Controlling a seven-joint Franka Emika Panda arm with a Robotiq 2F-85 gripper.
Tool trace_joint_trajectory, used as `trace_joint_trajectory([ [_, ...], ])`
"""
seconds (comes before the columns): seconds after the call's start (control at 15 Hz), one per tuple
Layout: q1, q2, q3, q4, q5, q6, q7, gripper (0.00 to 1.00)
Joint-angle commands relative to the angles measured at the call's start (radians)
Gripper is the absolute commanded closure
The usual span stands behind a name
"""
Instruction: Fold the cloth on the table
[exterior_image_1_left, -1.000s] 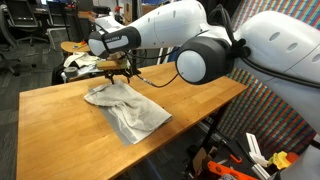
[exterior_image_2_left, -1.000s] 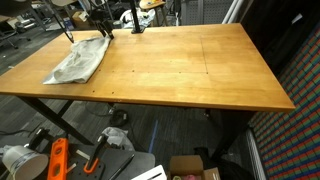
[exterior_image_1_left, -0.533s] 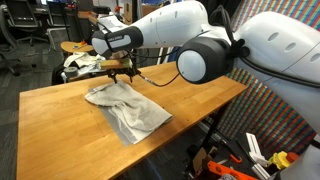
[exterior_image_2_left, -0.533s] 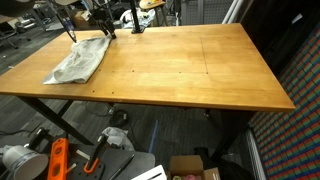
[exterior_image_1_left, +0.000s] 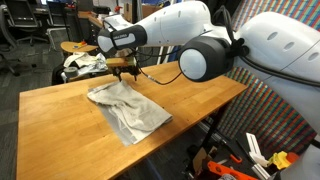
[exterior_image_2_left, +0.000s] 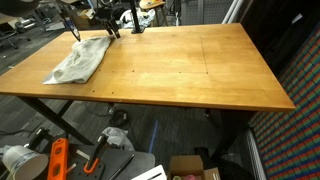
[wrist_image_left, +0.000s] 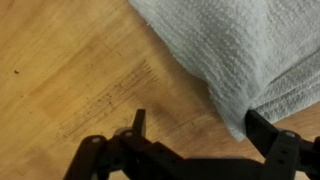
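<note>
Wrist view, closest in: my pincer (wrist_image_left: 200, 124) stands wide open with nothing between the fingers. One dark fingertip (wrist_image_left: 139, 118) is over bare wood. The other sits at the rim of the cloth (wrist_image_left: 232, 42); I cannot tell whether it touches. The cloth's corner here is white, ribbed in weave and doubled over into a thick soft edge. The table (wrist_image_left: 70, 70) below is light-brown wood with faint scratch marks in the grain.

Exterior views: the pincer (exterior_image_1_left: 124, 70) hangs just above the cloth's (exterior_image_1_left: 126, 108) far end, fingers pointing down. The cloth lies rumpled and roughly rectangular, set diagonally on the butcher-block table (exterior_image_1_left: 55, 120). In an exterior view it lies in one corner area of the table (exterior_image_2_left: 190, 70), the pincer (exterior_image_2_left: 108, 27) at its far tip and the cloth (exterior_image_2_left: 80, 60) running toward the near edge.

My white arm (exterior_image_1_left: 195, 50) reaches in across the table's end.

Beyond the table: a white-and-dark fabric bundle (exterior_image_1_left: 80, 64) and a round wooden stool (exterior_image_1_left: 71, 47). Orange tools (exterior_image_2_left: 57, 160) lie on a dark grey worktop beside the table.
</note>
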Motion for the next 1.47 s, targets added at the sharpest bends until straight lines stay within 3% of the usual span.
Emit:
trace_joint_trajectory([
  [0.0, -0.012, 0.023, -0.003, 0.062, 0.002, -0.033, -0.003, 0.0],
  [0.8, -0.054, 0.029, 0.008, 0.069, 0.011, -0.045, -0.016, 0.0],
  [1.27, -0.124, -0.081, 0.151, -0.041, 0.11, -0.115, -0.318, 0.0],
  [1.33, -0.097, -0.019, 0.113, 0.01, 0.078, -0.081, -0.232, 0.0],
  [1.4, -0.105, -0.029, 0.127, 0.008, 0.085, -0.095, -0.262, 0.0],
])
